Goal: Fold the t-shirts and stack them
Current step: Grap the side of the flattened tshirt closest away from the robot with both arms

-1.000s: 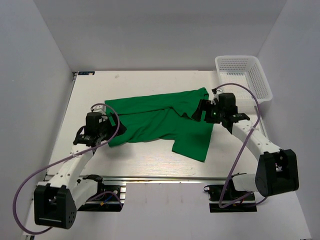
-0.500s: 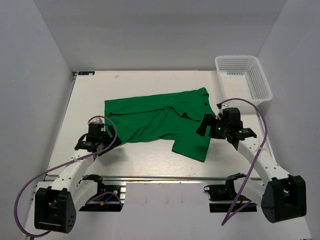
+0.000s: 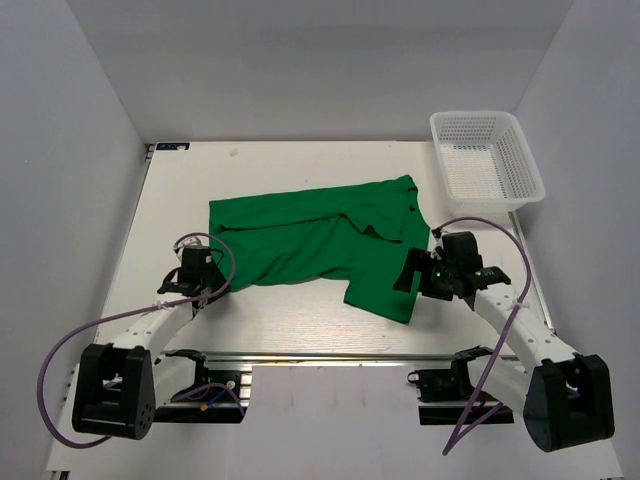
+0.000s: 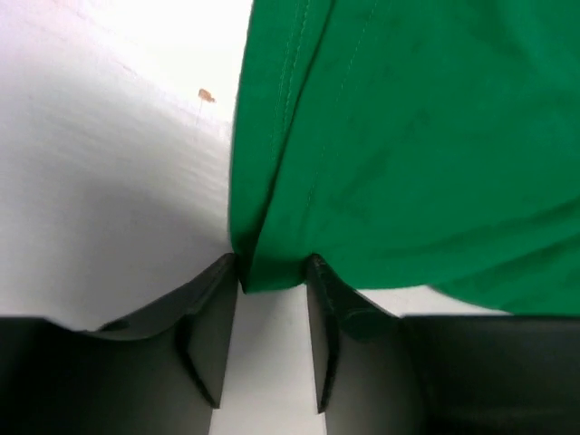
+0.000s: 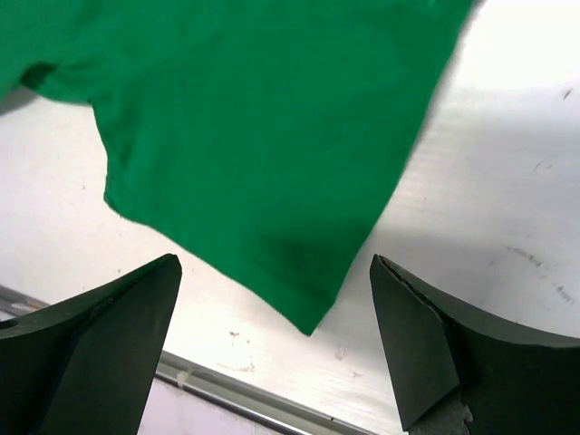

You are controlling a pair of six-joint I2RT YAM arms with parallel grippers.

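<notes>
The bright green t-shirt (image 3: 320,240) lies spread out and creased across the middle of the table. My left gripper (image 3: 208,283) is at its near left corner. In the left wrist view the jaws stand narrow, and that corner of the t-shirt (image 4: 408,136) fills the gap at the left gripper (image 4: 272,269) tips. My right gripper (image 3: 402,275) hovers wide open over the shirt's near right part. In the right wrist view the pointed corner of the t-shirt (image 5: 245,118) lies on the table between the right gripper (image 5: 274,263) fingers, touching neither.
A white mesh basket (image 3: 475,116) stands at the far right corner of the table. The metal rail (image 5: 227,390) along the table's near edge runs on the near side of the right gripper. White walls close in the table on three sides.
The left arm drew back toward the near edge, and its jaws narrowed from wide open onto the shirt's corner. The right arm slid nearer along the shirt's right side, staying open.
</notes>
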